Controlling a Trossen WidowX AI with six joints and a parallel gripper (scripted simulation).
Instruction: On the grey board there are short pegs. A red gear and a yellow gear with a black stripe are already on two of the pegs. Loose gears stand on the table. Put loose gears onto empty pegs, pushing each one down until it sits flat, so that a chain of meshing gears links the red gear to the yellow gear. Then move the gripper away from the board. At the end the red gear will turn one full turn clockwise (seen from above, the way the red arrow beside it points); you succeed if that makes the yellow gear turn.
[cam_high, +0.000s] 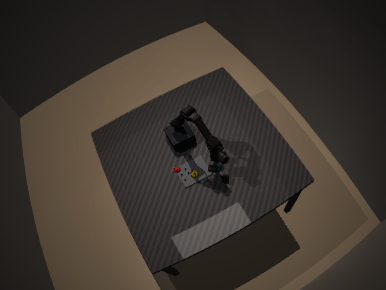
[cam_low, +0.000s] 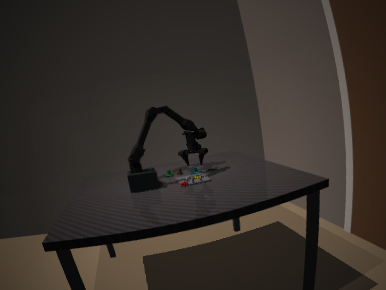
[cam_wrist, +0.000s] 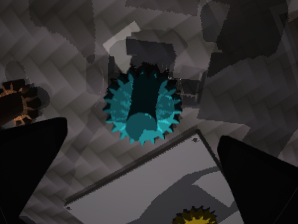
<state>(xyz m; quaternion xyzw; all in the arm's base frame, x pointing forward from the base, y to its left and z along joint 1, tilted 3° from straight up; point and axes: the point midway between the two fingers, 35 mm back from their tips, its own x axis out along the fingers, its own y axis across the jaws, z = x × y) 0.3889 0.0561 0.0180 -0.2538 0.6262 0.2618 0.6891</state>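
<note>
My gripper (cam_high: 219, 173) (cam_low: 195, 164) (cam_wrist: 144, 135) is open and empty, pointing down above the loose teal gear (cam_low: 195, 171) (cam_wrist: 117, 102). The teal gear stands on the table just off the board's corner, with its knob between the open fingers in the wrist view. The grey board (cam_high: 200, 162) (cam_low: 206, 180) (cam_wrist: 125, 190) carries the red gear (cam_high: 176, 169) (cam_low: 184, 184) and the yellow gear (cam_high: 195, 174) (cam_low: 197, 176) (cam_wrist: 197, 216). A loose green gear (cam_low: 169, 173) and a loose brown-orange gear (cam_low: 179, 171) (cam_wrist: 22, 107) stand behind the board. The arm hides both in the top view.
The arm's dark base box (cam_high: 181, 139) (cam_low: 143, 180) stands near the board. A pale rectangle (cam_high: 211, 231) lies near one table edge. Shadows of the arm fall across the board and the table around the teal gear.
</note>
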